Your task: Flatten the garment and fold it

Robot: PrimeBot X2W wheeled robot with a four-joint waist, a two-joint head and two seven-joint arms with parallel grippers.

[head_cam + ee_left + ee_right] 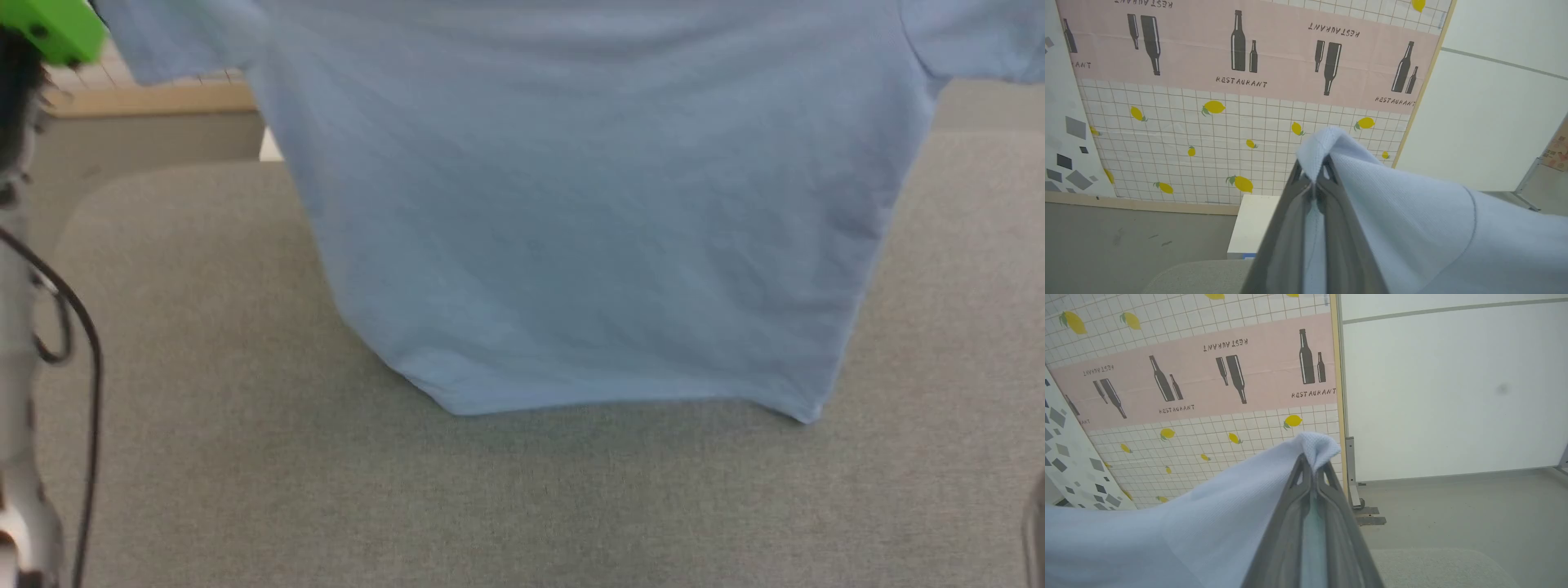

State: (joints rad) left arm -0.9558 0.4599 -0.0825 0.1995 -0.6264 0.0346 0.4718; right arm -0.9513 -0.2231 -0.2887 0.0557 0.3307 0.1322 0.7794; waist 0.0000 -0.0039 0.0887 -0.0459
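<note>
My left end effector (1313,181) and right end effector (1312,473) are both clamped on the garment (588,245). Soft and light, it hangs limp toward six o'clock; shoulders seem best to hold

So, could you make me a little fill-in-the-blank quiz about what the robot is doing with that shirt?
1. The garment hanging in front of the robot is light ____ in colour.
2. The left gripper and the right gripper are each ____ on a pinch of its fabric.
3. The wall panel behind is printed with yellow ____.

Missing words: blue; shut; lemons.
</note>
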